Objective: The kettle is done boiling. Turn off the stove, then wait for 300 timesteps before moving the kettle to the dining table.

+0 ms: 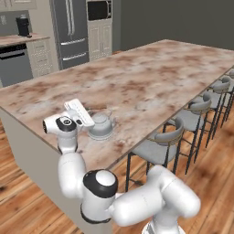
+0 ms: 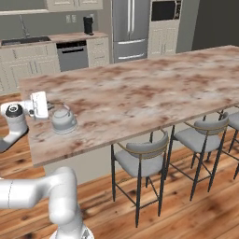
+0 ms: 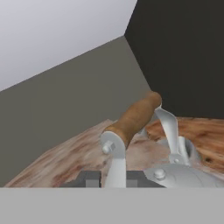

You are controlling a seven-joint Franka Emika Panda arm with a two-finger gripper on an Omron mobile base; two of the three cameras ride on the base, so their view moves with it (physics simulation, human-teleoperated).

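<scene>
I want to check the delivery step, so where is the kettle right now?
The kettle sits on the dining table near its near corner, in the left part of both base views, beside the shut gripper at its handle, left of the grey stools.

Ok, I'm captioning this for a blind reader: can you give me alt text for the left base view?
A small silver kettle sits near the corner of a long marbled dining table, with the white robot arm's gripper at its handle, jaws shut. Grey stools line the table's right side; a steel fridge stands behind.
</scene>
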